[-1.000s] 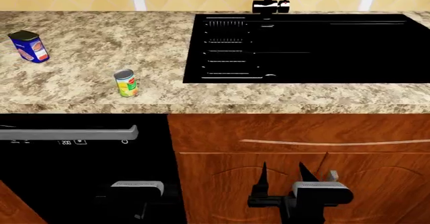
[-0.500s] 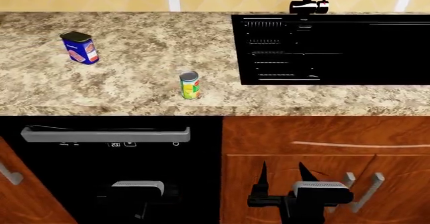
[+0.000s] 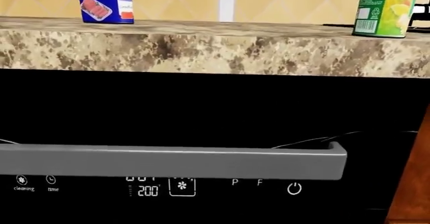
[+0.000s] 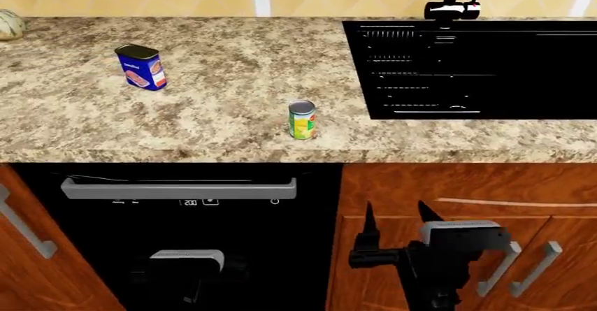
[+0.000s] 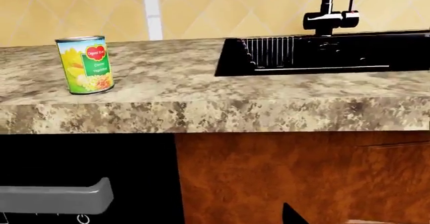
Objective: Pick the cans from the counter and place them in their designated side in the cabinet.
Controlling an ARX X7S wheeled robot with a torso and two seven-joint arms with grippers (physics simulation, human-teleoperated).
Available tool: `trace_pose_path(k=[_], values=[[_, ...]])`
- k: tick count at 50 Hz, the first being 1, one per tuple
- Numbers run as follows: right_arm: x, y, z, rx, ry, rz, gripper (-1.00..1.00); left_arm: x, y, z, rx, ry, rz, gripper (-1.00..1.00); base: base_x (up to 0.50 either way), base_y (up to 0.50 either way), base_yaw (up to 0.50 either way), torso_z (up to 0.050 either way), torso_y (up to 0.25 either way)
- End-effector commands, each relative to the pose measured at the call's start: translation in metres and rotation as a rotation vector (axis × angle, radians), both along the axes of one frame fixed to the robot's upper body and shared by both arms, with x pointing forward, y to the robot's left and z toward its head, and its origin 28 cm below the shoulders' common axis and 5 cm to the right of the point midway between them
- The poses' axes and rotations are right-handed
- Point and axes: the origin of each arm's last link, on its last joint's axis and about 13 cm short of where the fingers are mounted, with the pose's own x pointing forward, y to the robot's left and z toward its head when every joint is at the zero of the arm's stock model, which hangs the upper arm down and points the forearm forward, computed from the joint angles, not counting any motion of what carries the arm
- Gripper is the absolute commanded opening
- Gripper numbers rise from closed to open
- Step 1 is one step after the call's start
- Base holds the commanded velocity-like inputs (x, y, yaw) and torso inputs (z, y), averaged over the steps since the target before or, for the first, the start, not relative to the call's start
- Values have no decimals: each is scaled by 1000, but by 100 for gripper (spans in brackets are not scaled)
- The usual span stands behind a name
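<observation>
Two grippers: both low in the head view, in front of the counter's lower fronts.
Right gripper (image 4: 396,221): fingers spread, nothing between them; it sits before the cabinet (image 4: 466,185), just right of the oven.
Left gripper (image 4: 186,269): dark against the oven (image 4: 186,234); finger state cannot be told.
Oven: black front under the counter, left of the cabinet; a long silver handle (image 4: 177,187) runs across it, with a display reading 200 below.
Cabinet: reddish-brown, doors closed, paired silver bar handles (image 4: 518,265) right of the right gripper.
Counter (image 4: 224,122): speckled granite worktop above the oven and cabinet.
Yellow-green can (image 4: 301,119): upright near the counter's front edge, above the oven's right end.
Blue can (image 4: 142,67): upright, farther back on the counter, above the oven's left part, well apart from the yellow-green can.
Sink (image 4: 476,66): black, inset above the cabinet; black faucet (image 4: 451,3) at the back wall.
Pale round thing (image 4: 10,24): far back left on the counter.
</observation>
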Motion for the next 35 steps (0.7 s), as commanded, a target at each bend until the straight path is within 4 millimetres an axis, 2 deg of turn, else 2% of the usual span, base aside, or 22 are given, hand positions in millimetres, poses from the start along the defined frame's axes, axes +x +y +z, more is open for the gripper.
trace_pose_path(k=[1,4,7,12,19,23,29,35], values=[[-5,0,88,-64,6,196,100,-8,3,19,-38,-30,-19,100,0,0,0,0,0],[4,1,112,-57,-8,221,100,-17,3,45,-81,-53,-57,100,0,0,0,0,0],[21,3,127,-31,2,263,100,-27,5,80,-117,-100,-92,100,0,0,0,0,0],[51,7,145,-7,26,334,100,-38,11,118,-125,-157,-115,100,0,0,0,0,0],[109,24,146,-11,76,398,100,-55,18,132,-109,-167,-112,100,0,0,0,0,0],[132,33,146,-20,90,427,100,-61,21,143,-105,-211,-112,100,0,0,0,0,0],[155,40,139,-47,109,431,100,-64,21,150,-96,-250,-106,100,0,0,0,0,0],[165,45,139,-58,156,470,100,-64,20,150,-100,-256,-107,100,0,0,0,0,0]])
